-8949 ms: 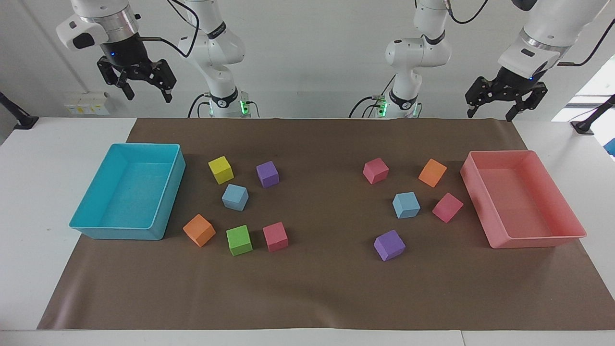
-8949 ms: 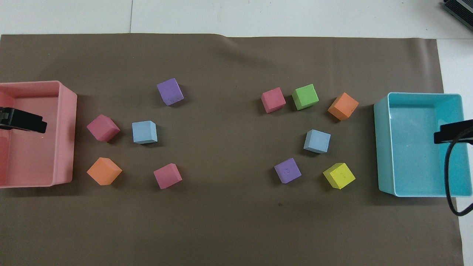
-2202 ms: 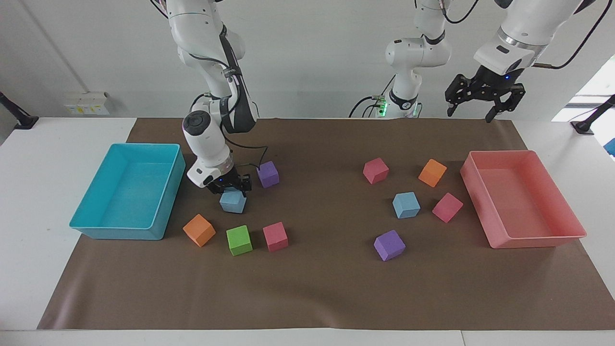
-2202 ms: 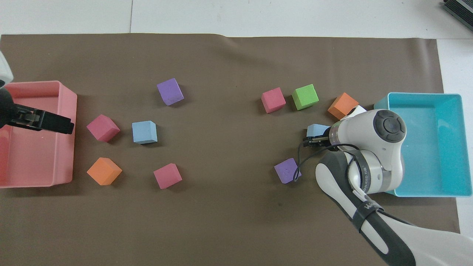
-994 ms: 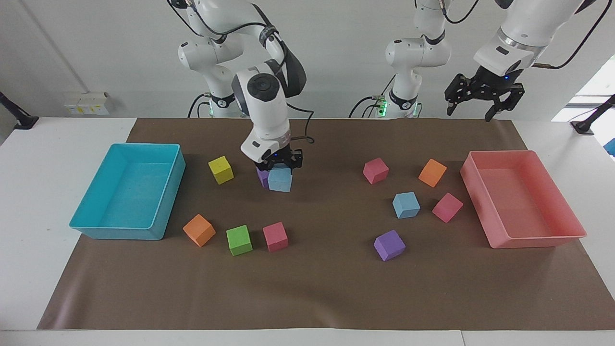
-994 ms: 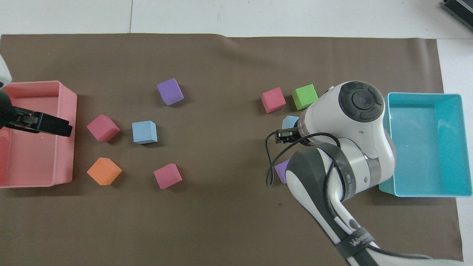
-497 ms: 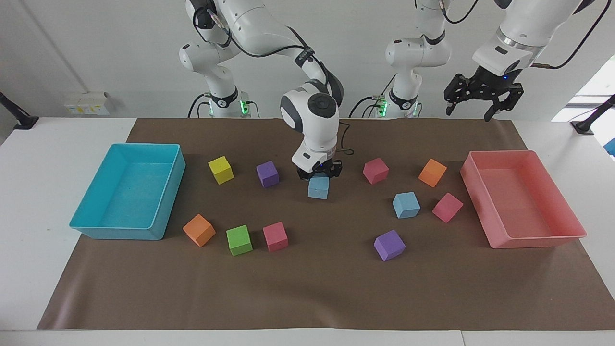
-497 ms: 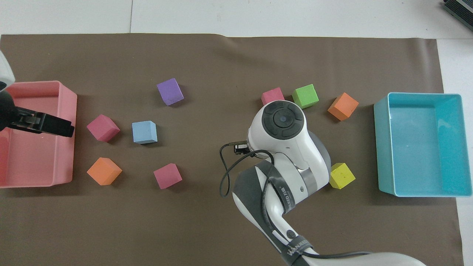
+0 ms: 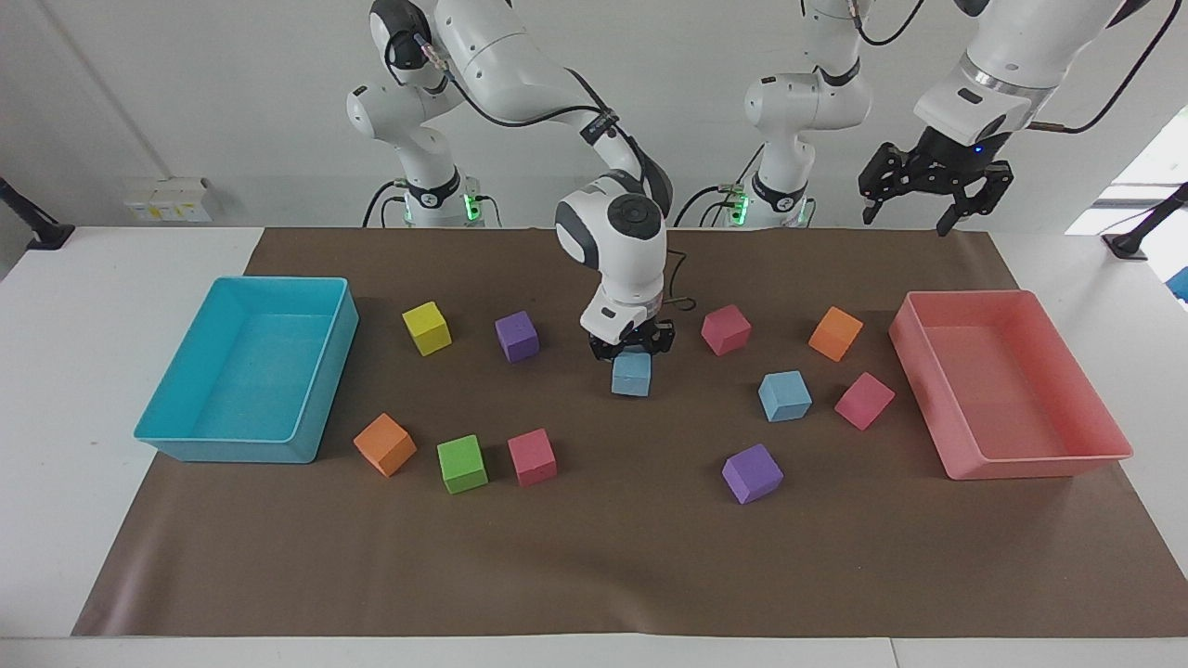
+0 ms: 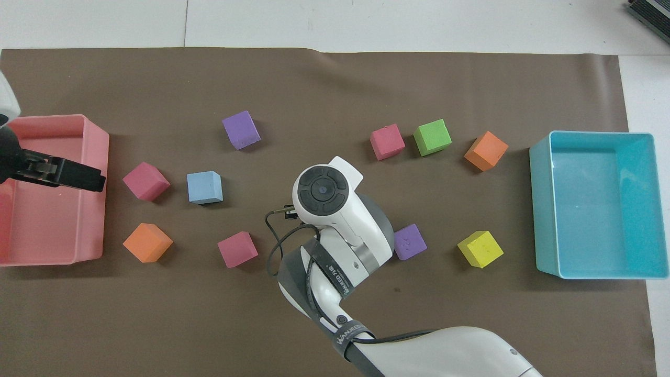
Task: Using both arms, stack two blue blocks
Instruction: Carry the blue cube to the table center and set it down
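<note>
Facing view: a table [image 9: 56, 390] covered by a brown mat [image 9: 594, 557] carries scattered foam cubes, a turquoise tray [image 9: 176, 436] at the right arm's end and a pink tray [image 9: 1039, 459] at the left arm's end. The right gripper [image 9: 632, 351] hangs over the middle of the mat, its fingers [image 9: 661, 341] clamped on the top of one blue block [image 9: 632, 375], which sits just above the mat, or perhaps on it; which one cannot be told. The other blue block [image 9: 785, 396] rests on the mat toward the left arm's end, between a pink cube [image 9: 864, 401] and a purple cube [image 9: 752, 473]. The left gripper [image 9: 931, 206] waits high in the air near the pink tray, its fingers [image 9: 949, 221] spread wide and holding nothing

Half a second ago the held block was slightly closer to the right arm's end of the table; a second ago it hung in front of the purple cube [image 9: 517, 336] beside the yellow cube [image 9: 427, 328]. The left gripper has stayed where it was

Overhead view: the right arm [image 10: 340, 246] reaches in over the middle of the mat and its wrist hides both its gripper and the held block. The free blue block [image 10: 204, 187] lies beside a pink cube [image 10: 146, 181]. The left gripper [image 10: 78, 179] shows as a dark shape over the pink tray [image 10: 89, 125]; from this view its fingers cannot be judged. The purple cube [image 10: 409, 242] and the yellow cube [image 10: 480, 249], partly covered by the arm earlier, now show in the open
</note>
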{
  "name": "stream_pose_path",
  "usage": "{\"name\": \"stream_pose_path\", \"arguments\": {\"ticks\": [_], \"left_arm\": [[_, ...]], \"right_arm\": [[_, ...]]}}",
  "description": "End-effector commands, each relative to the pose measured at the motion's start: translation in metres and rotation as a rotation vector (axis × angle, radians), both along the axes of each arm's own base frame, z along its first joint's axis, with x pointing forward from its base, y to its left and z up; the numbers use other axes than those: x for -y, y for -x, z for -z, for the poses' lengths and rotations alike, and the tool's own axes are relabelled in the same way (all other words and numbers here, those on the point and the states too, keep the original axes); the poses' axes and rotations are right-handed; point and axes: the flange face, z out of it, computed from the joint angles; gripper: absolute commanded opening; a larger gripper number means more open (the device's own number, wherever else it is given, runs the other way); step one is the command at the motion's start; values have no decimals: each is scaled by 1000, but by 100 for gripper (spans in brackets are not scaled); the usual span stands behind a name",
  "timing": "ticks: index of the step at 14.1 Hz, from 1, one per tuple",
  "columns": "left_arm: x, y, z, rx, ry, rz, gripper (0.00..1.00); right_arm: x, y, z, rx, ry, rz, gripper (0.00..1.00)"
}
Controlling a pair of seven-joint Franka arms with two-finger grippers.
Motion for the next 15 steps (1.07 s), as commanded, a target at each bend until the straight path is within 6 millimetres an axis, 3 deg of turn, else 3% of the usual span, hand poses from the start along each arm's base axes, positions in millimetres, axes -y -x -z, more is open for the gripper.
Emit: {"name": "stream_pose_path", "arguments": {"ticks": [1, 10, 11, 12, 13, 14, 15], "left_arm": [[0, 2, -2, 30, 19, -10, 100], [-6, 2, -2, 21, 18, -21, 100], [-4, 3, -1, 18, 17, -18, 100], [-2, 3, -1, 18, 17, -15, 100], [-1, 3, -2, 21, 18, -14, 100], [-1, 3, -2, 22, 18, -12, 100], [-1, 3, -2, 21, 18, -12, 100]], "right_arm": [[2, 3, 12, -3, 9, -62, 0], [10, 13, 23, -27, 25, -111, 0], [11, 12, 22, -26, 21, -105, 6], [12, 11, 22, -24, 17, -101, 17], [14, 8, 23, -23, 17, -94, 55], [14, 8, 21, -21, 15, -92, 100], [14, 7, 20, -18, 14, -86, 100]]}}
